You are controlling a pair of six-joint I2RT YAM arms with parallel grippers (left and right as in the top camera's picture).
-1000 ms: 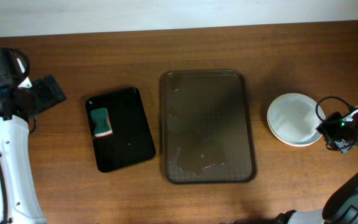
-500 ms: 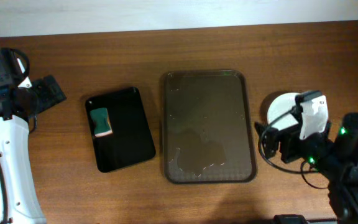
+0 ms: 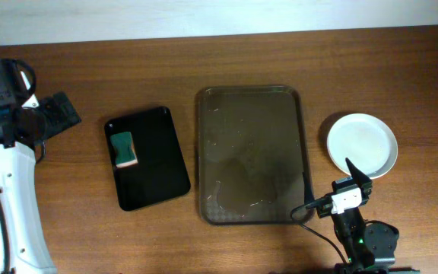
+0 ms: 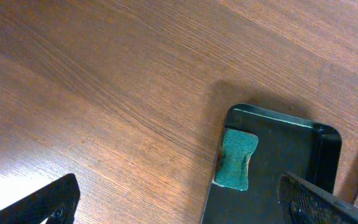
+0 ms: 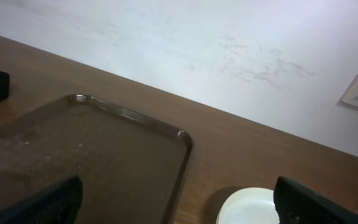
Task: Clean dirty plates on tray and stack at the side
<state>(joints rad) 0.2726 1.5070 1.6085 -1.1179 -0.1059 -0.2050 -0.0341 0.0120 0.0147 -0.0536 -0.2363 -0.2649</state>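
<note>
Standing wide and empty, the right claw [image 5: 176,190] is by the near right corner of the tray [image 3: 253,95], close to the front edge of the table [image 3: 204,57]. The plates [image 3: 362,144] sit stacked on the table ahead of it and slightly right, just beside the tray's right rim but apart from it. They are round, so any approach side serves, and the right arm is far nearer. Nothing lies between. The tray, long axis running away from the robot, carries only wet smears, so the task looks about finished. The left claw [image 4: 179,186], also wide and empty, hangs well left, beyond the black tray [image 3: 158,179] and sponge [image 3: 124,149].
</note>
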